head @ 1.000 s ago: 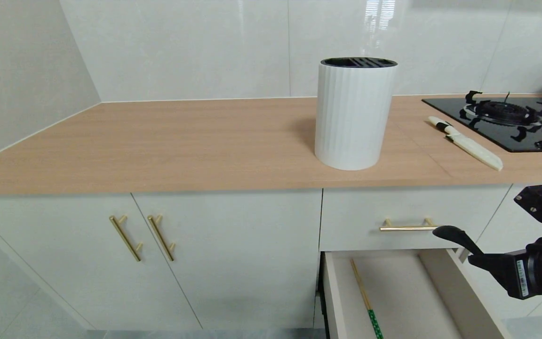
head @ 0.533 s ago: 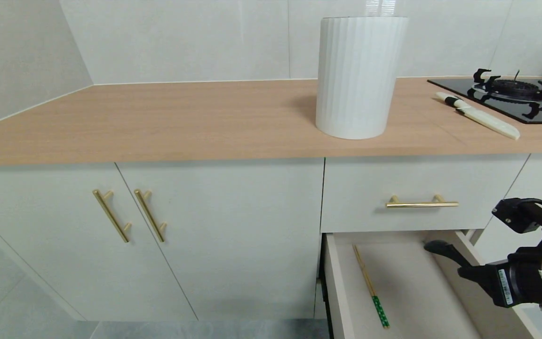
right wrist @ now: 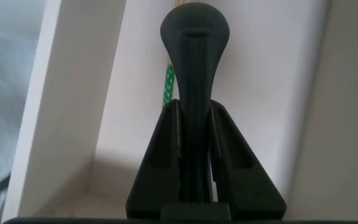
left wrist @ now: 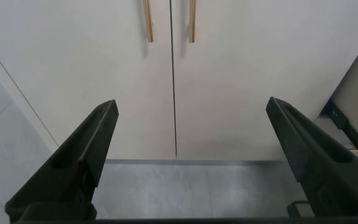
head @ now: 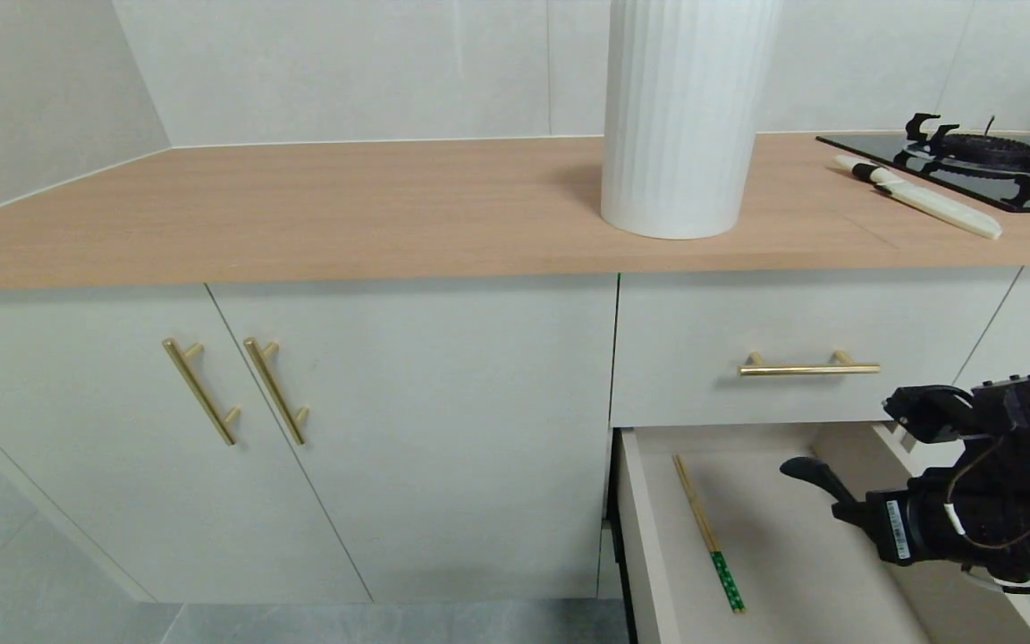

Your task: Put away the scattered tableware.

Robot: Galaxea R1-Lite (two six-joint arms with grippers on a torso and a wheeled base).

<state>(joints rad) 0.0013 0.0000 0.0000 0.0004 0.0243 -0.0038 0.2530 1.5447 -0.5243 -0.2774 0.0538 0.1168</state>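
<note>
1. Head view: chopsticks (head: 709, 547) are laid in the open drawer (head: 636, 528), with the right gripper (head: 801, 469) holding a black spoon above it; a knife (head: 922, 199) is laid on the countertop (head: 345, 206) between holder (head: 680, 116) and stove (head: 989, 156).
2. Left wrist view: the left gripper (left wrist: 191, 118) is spread open before cabinet doors (left wrist: 241, 81).
3. Right wrist view: fingers closed on the spoon are seen over the drawer.

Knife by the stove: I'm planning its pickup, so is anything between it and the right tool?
Yes: the right tool hangs over the open drawer, below the knife; the countertop edge and closed drawer front stand between them.
</note>
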